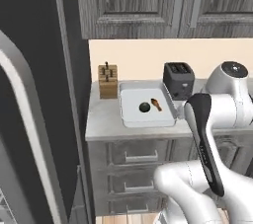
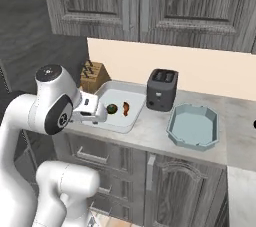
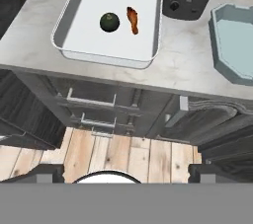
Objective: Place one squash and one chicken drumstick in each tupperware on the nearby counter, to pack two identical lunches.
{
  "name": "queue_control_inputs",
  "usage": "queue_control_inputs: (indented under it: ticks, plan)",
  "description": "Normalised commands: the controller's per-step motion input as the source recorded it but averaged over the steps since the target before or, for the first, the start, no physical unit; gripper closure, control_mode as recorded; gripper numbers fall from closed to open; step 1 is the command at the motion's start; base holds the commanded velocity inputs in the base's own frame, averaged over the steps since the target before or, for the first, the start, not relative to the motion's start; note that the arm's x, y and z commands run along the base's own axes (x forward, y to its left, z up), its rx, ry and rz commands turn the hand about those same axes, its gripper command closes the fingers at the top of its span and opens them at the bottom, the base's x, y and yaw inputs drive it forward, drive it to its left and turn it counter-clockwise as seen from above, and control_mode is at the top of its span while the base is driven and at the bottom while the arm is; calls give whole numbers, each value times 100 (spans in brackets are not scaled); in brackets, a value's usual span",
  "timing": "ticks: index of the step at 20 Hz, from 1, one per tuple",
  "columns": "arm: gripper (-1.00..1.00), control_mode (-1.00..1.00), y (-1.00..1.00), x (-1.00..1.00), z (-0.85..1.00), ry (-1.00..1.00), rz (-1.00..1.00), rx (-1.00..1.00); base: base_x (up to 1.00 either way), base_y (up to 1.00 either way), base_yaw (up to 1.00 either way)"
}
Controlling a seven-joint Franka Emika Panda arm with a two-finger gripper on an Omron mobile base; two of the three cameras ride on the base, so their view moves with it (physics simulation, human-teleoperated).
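- Standing at the far left of the counter [image 2: 150,133], a wooden knife block [image 2: 93,76] sits against the back wall, clear of any path into the containers.
- Just beside it, the white tupperware [image 3: 151,45] holds a dark green squash [image 3: 109,21] and a chicken drumstick [image 3: 133,19], close together near its middle but apart; this lunch appears packed, and the raised rim keeps both items from rolling out.
- Between the two containers stands a black toaster [image 2: 161,89], its height the main obstacle to a low sideways sweep.
- Right of the toaster, the blue-green octagonal tupperware [image 2: 194,125] lies bare inside and near the front edge, so by judgement it remains to be filled; open air above it favours a descent from overhead.
- The gripper [image 3: 123,177] hangs in front of the counter edge over the wooden floor, jaws spread wide and holding nothing, presumably free to fetch the remaining pair.
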Motion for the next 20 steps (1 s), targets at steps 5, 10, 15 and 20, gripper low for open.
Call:
queue_control_inputs:
  ticks: [5, 10, 15, 20]
  plan:
    - [-100, 100, 0, 0, 0, 0, 0, 0, -100, 0, 17]
    - [-100, 100, 0, 0, 0, 0, 0, 0, -71, 38, 11]
    - [-100, 100, 0, 0, 0, 0, 0, 0, -18, 79, 7]
    - [-100, 100, 0, 0, 0, 0, 0, 0, -22, 86, 8]
